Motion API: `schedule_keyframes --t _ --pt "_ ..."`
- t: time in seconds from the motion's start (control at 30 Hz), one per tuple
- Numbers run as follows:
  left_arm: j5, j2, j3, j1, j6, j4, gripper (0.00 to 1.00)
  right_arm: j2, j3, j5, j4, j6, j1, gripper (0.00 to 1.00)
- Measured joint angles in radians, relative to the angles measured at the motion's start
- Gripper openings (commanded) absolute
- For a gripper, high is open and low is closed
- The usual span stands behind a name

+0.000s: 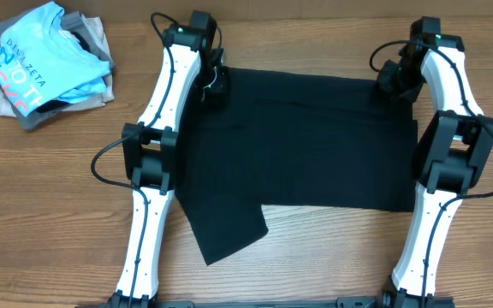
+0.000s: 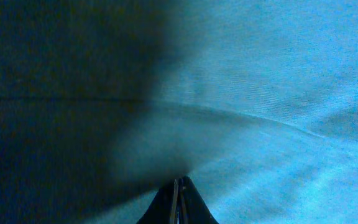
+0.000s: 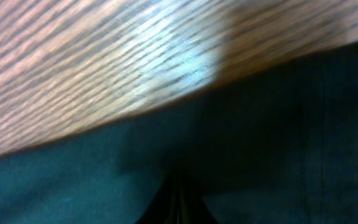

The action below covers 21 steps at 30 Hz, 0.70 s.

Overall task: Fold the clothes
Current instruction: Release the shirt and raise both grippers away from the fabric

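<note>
The clothes (image 1: 306,141) are one black garment spread flat across the middle of the table, with a flap sticking out toward the front at its lower left. My left gripper (image 1: 213,88) sits at the garment's far left corner. In the left wrist view, cloth (image 2: 260,93) fills the frame and creases run into the left gripper (image 2: 179,183), shut on a pinch of fabric. My right gripper (image 1: 395,84) is at the far right corner. The right wrist view shows the right gripper (image 3: 178,186) shut on the dark cloth (image 3: 73,180), just inside its far edge.
A pile of other garments (image 1: 41,60), a light blue lettered tee on top of grey and beige ones, lies at the far left corner of the wooden table (image 1: 332,257). Bare wood (image 3: 104,56) shows beyond the garment's far edge.
</note>
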Motion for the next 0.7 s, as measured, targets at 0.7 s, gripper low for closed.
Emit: schedule_keyframes --t 0.7 --pt "-0.074 -0.017 -0.015 0.083 0.0 -0.055 0.19 -0.015 -0.016 0.076 0.05 0.023 -0.009 0.04"
